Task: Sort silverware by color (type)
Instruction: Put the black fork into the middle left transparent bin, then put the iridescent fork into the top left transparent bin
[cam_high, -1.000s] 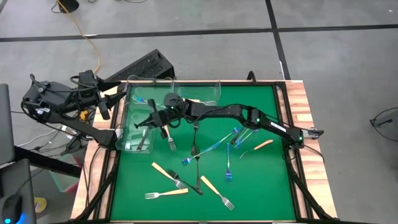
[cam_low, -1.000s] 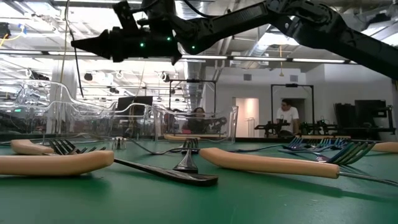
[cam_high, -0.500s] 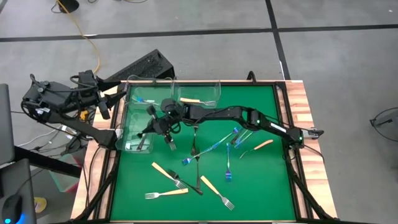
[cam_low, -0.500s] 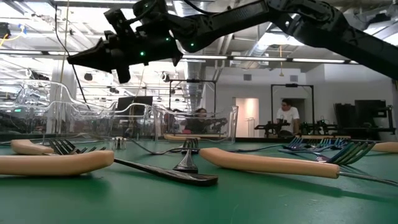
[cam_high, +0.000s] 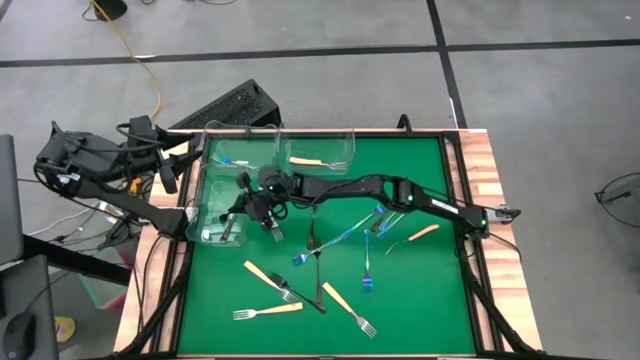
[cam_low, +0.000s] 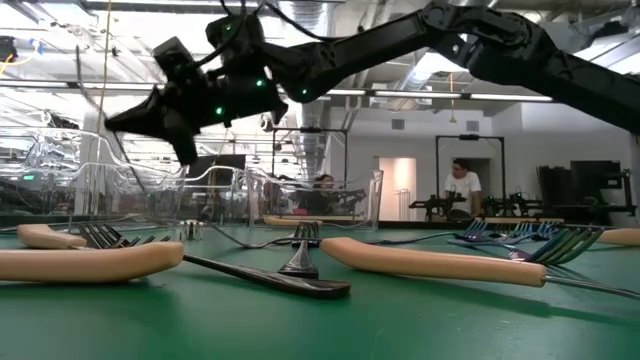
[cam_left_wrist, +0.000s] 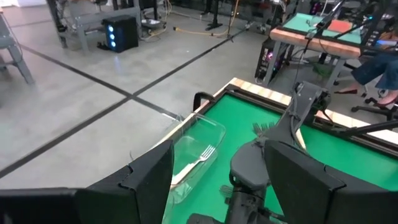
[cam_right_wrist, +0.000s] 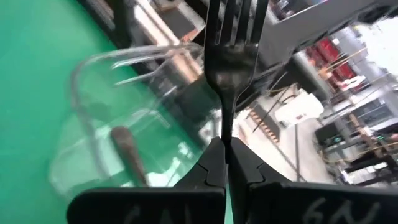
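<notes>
right claw (cam_right_wrist: 224, 163) pinching dark fork (cam_right_wrist: 231, 43), arm outstretched, above bin (cam_high: 222, 205)

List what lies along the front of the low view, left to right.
Tan fork handle → dark fork → second tan fork handle → blue iridescent tines.

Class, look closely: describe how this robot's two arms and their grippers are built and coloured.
Both arms are dark, slim and jointed. The right arm carries small green lights, and its gripper has two flat black fingers with faint white lettering. The left gripper has broad, blocky black fingers; cables trail beside the left arm.
</notes>
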